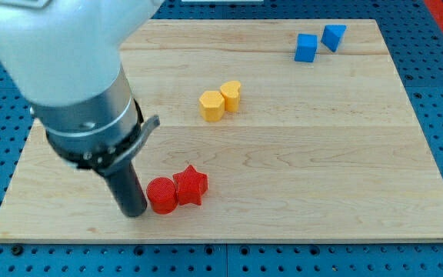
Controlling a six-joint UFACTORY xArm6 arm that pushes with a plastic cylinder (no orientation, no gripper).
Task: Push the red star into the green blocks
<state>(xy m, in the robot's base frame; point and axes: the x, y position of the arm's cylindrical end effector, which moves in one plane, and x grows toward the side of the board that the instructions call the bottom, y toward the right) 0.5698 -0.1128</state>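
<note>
The red star (191, 185) lies near the view's bottom, left of centre, on the wooden board (298, 169). A red round block (161, 195) touches its left side. My tip (135, 212) stands just left of the red round block, close to or touching it, so tip, round block and star lie in a row. No green blocks show in the view; the arm's large body (68, 77) hides the board's upper left.
Two yellow blocks, a hexagon-like one (211, 105) and a rounder one (231, 95), touch each other above the star. Two blue blocks (306, 48) (333, 36) sit near the view's top right. The board's bottom edge runs just below my tip.
</note>
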